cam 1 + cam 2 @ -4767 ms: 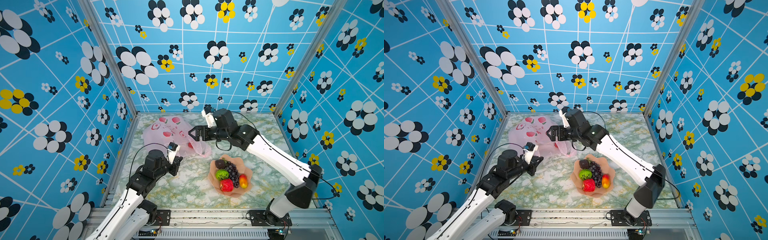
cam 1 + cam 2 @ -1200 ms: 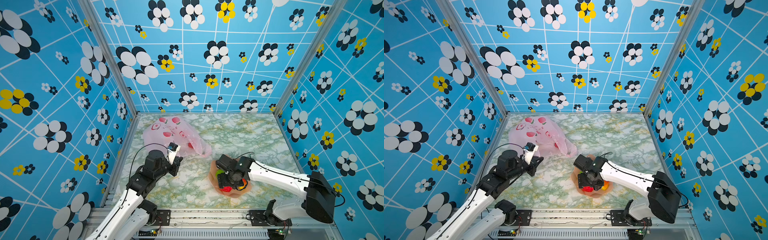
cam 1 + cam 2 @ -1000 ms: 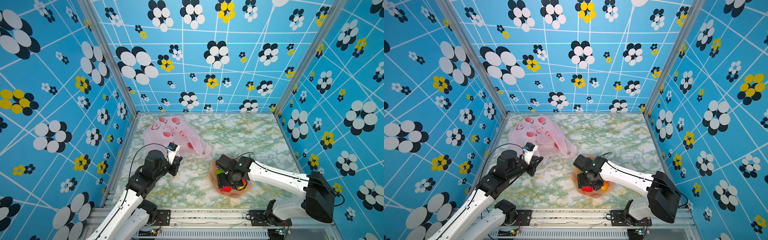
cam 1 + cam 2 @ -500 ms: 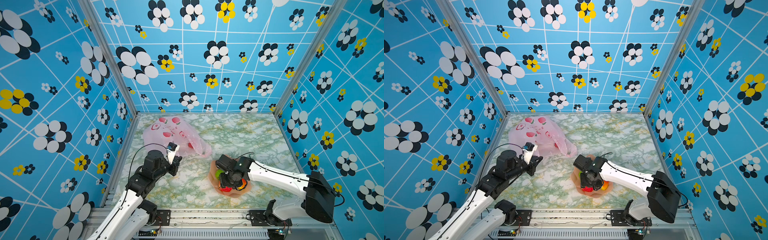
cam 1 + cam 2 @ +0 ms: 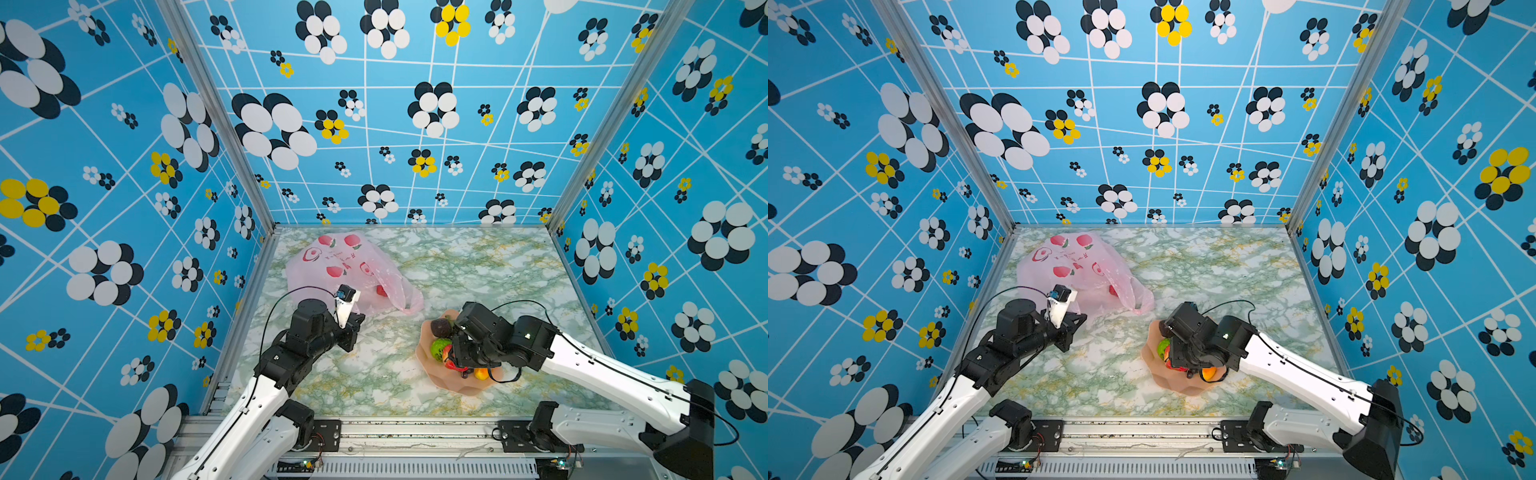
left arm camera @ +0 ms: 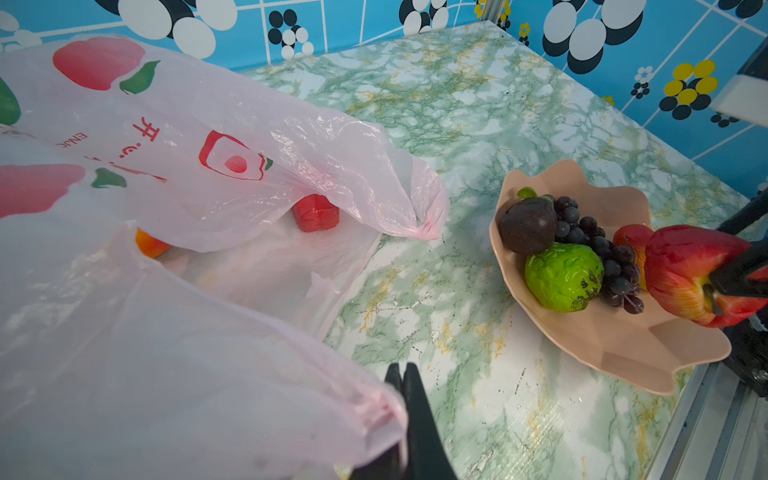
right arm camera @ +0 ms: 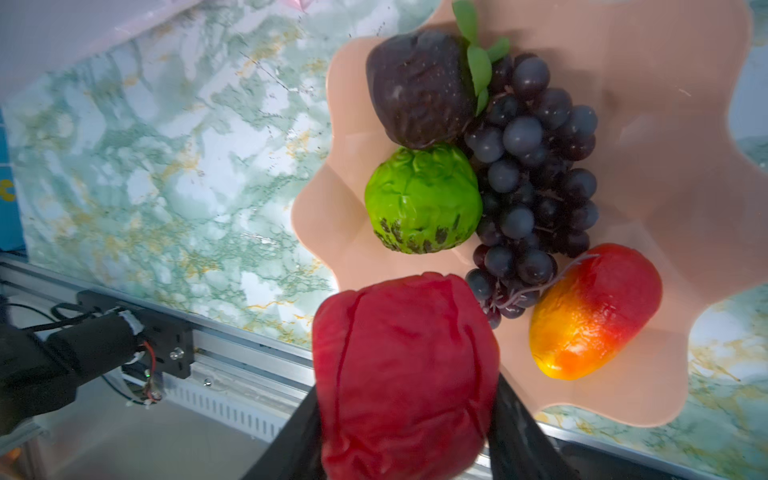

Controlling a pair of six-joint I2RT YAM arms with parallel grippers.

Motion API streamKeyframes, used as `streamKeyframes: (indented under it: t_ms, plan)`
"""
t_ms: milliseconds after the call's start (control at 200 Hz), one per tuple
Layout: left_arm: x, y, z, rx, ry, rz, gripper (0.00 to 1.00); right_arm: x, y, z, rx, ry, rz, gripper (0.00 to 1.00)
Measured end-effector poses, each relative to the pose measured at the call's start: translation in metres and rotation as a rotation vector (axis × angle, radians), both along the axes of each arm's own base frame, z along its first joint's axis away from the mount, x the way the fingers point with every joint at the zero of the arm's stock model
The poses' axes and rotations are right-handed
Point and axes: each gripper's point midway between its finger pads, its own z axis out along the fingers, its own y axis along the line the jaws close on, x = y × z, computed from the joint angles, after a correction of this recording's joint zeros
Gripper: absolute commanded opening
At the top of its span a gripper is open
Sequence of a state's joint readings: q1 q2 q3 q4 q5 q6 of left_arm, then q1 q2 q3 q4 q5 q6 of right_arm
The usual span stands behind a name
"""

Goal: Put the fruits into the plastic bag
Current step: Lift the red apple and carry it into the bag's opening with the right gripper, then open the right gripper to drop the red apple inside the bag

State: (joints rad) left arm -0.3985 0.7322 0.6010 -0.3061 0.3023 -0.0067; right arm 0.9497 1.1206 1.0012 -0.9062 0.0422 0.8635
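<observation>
The pale pink plastic bag (image 5: 345, 270) (image 5: 1075, 270) lies at the back left. My left gripper (image 6: 402, 370) is shut on its near edge (image 6: 365, 411), holding the mouth up. Inside lie a red strawberry (image 6: 315, 212) and an orange mango (image 6: 150, 245). My right gripper (image 7: 405, 415) is shut on the pink-red apple (image 7: 403, 353) (image 6: 698, 274), just over the bowl's near rim. In the bowl sit a dark brown piece (image 7: 419, 87), a green fruit (image 7: 424, 199), purple grapes (image 7: 536, 174) and a mango (image 7: 594, 311).
The peach scalloped bowl (image 5: 453, 384) (image 5: 1179, 384) stands front right on the marble table (image 5: 478, 266). The metal front rail (image 5: 395, 428) runs close below it. Blue flowered walls enclose the table on three sides.
The right gripper came from the bag down to the bowl, and in the last second its jaws closed round the apple. The left arm has stayed still, holding the bag.
</observation>
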Motion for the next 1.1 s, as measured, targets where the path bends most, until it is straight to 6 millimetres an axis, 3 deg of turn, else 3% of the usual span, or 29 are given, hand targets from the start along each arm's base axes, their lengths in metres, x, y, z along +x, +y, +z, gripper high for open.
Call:
streamKeyframes:
  t_ms: [210, 400, 680, 805, 1100]
  plan:
    - [-0.001, -0.003, -0.003, -0.006, 0.009, -0.015, 0.0, 0.015, 0.036, 0.013, 0.139, -0.026, 0.017, 0.51]
    - [-0.002, -0.004, -0.003, -0.008, 0.013, -0.023, 0.0, 0.042, 0.094, 0.01, 0.2, -0.008, 0.081, 0.51]
    - [-0.005, -0.011, -0.006, -0.008, 0.024, -0.052, 0.0, 0.093, 0.176, 0.028, 0.26, -0.081, 0.218, 0.51]
    - [-0.008, -0.014, -0.005, -0.008, 0.024, -0.068, 0.0, 0.111, 0.199, 0.015, 0.249, -0.087, 0.258, 0.51]
    - [-0.012, -0.017, 0.0, -0.01, 0.002, -0.079, 0.0, 0.156, 0.232, -0.031, 0.218, -0.05, 0.263, 0.51]
